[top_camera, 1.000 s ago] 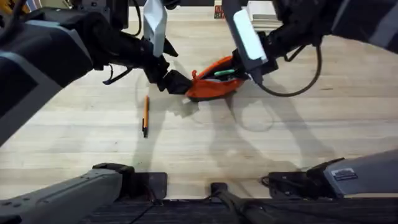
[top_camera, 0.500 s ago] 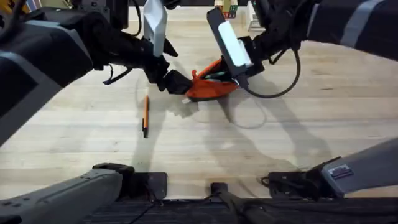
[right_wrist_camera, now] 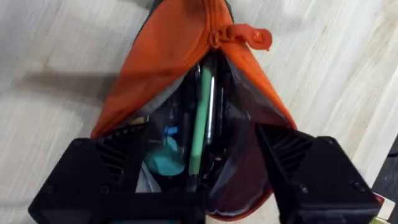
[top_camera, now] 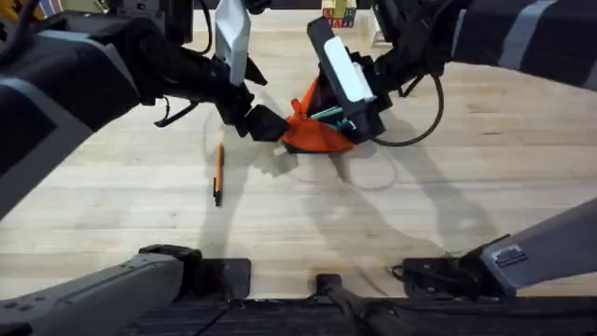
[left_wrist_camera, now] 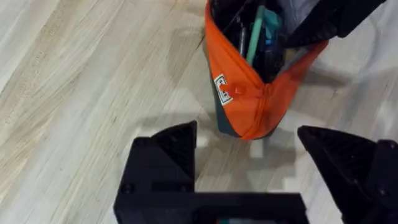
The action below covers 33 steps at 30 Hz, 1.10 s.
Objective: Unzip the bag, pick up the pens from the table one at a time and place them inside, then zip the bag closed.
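The orange bag (top_camera: 312, 133) lies unzipped on the table (top_camera: 420, 205), bunched up with its mouth gaping. A green pen (top_camera: 326, 114) rests inside it, seen in the right wrist view as the green pen (right_wrist_camera: 200, 124) among other contents, below the orange pull tab (right_wrist_camera: 250, 35). My right gripper (top_camera: 359, 121) is open over the bag's mouth, its fingers (right_wrist_camera: 298, 168) spread to either side of the opening. My left gripper (top_camera: 270, 126) is open at the bag's other end (left_wrist_camera: 249, 106), which sits just beyond its fingertips. The orange pen (top_camera: 217, 173) lies on the table to the left.
Coloured blocks and a white object (top_camera: 338, 14) stand at the table's far edge behind the bag. Bare tabletop stretches in front of the bag, and both arm bases (top_camera: 317, 285) sit at the near edge.
My right gripper has moved left over the bag. The bag has bunched up and shortened, its mouth wider. The left gripper and the orange pen have stayed put.
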Tool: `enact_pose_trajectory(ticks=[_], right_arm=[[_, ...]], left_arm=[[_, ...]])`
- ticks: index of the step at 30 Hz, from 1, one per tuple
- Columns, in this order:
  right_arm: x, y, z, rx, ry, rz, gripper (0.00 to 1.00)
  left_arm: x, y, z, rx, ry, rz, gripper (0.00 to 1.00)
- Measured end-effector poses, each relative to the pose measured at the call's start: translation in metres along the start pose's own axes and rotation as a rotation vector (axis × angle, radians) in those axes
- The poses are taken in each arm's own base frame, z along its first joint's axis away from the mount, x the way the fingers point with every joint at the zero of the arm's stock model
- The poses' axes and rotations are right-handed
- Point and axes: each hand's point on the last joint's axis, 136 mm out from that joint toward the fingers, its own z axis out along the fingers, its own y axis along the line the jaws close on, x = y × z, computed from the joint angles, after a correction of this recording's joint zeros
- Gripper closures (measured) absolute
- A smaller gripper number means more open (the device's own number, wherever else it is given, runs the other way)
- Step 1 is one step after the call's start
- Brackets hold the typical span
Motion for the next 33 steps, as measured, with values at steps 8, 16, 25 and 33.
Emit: enact_pose_trajectory(ticks=[8,16,25,33], right_arm=[[0.002,0.000,0.000,-0.001,0.014,0.000,0.004],[-0.006,0.006,-0.020,-0.003,0.027,0.000,0.005],[-0.039,-0.007,-0.094,0.172,0.037,0.039,0.004],[-0.054,-0.013,-0.166,0.386,-0.003,0.364,0.004]], left_arm=[[0.000,0.000,0.000,0.000,0.000,0.000,0.007],[-0.003,-0.003,0.000,0.017,-0.017,0.000,0.007],[-0.004,0.006,-0.007,-0.031,0.015,-0.078,0.007],[0.023,0.024,-0.052,-0.314,0.187,-0.298,0.007]])
